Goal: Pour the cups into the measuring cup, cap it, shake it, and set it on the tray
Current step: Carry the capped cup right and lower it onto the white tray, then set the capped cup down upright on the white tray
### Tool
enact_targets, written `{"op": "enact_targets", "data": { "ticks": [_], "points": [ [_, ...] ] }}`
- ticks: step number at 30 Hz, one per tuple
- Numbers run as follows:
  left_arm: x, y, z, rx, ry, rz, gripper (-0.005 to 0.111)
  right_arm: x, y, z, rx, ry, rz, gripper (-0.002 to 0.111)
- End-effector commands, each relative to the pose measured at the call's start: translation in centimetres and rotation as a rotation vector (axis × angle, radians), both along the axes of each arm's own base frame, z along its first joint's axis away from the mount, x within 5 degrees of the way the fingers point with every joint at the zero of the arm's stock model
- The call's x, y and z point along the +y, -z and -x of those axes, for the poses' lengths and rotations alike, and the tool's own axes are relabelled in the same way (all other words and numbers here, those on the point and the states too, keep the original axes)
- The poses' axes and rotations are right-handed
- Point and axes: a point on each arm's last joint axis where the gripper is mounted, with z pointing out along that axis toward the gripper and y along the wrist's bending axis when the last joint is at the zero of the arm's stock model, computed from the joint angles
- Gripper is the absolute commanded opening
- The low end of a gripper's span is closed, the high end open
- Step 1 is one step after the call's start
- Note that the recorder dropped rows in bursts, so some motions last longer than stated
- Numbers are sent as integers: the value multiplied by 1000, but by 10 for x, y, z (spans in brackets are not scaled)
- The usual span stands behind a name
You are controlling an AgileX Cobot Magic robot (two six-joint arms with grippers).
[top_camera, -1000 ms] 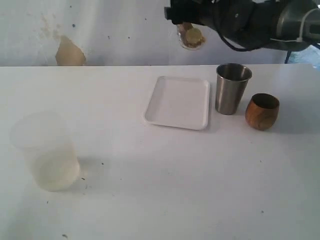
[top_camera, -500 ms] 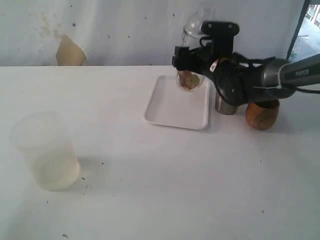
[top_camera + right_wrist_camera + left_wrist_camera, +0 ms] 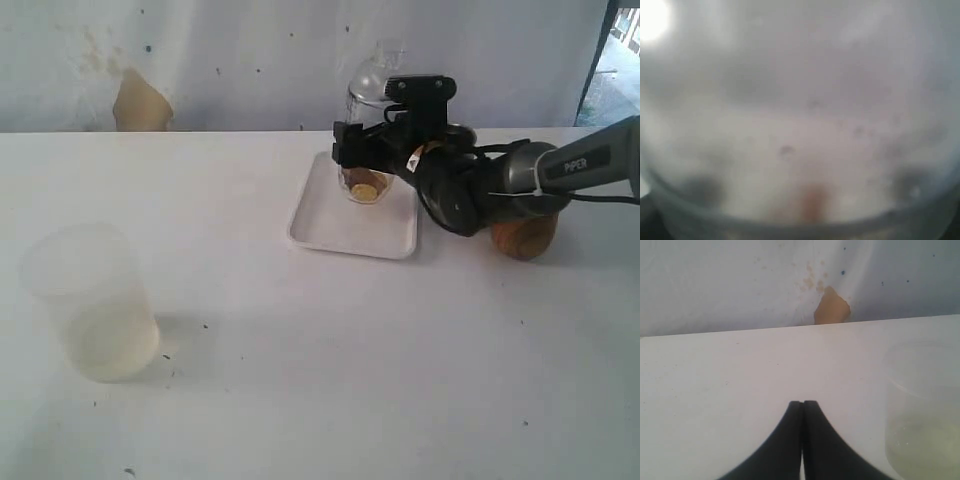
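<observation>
Exterior view has the last step in hand: setting the capped measuring cup (image 3: 361,100) on the tray (image 3: 345,230). The cup stands upright over the far half of the tray, with the cap (image 3: 376,62) seated on top and a brownish-yellow mix sitting in its bottom. Whether its base touches the tray floor or hangs just above it I cannot tell.

The right tool (image 3: 372,146) is clamped on the cup's wall at about mid-height, jaws wide around it. The right arm (image 3: 500,185) comes in from the right edge, stretched low and nearly level over the counter (image 3: 300,380), its wrist pointing left. It crosses in front of the wooden cup (image 3: 525,238), which shows only in part just right of the tray. The right wrist view is filled with blurred clear plastic, so it adds little.

By my reading, the next move calls for making sure the base is flat on the tray. Then the jaws part gently, and the tool backs away to the right without tipping the tall cup or clipping the wooden cup.

The left tool (image 3: 802,412) is closed with nothing in it, well above the counter near the frosted cup (image 3: 92,300) at the near left.
</observation>
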Motion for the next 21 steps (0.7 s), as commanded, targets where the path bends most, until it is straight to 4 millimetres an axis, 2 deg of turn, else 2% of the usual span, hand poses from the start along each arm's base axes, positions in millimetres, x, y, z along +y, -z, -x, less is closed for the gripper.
{"op": "enact_targets", "data": {
  "ticks": [1,4,9,13,17,18,21],
  "points": [
    [0,0,0,-2,3,9,0,-3,-45,3,-100,-10,-26,0],
    [0,0,0,-2,3,9,0,-5,-70,8,-117,-5,-23,0],
    [0,0,0,-2,3,9,0,-8,-87,13,-88,5,-11,0],
    [0,0,0,-2,3,9,0,-8,-75,12,23,21,-53,0],
    [0,0,0,-2,3,9,0,-4,-54,11,76,-19,5,0],
    [0,0,0,-2,3,9,0,0,-45,11,92,-51,2,0],
    [0,0,0,-2,3,9,0,9,-39,13,76,-109,-37,0]
  ]
}}
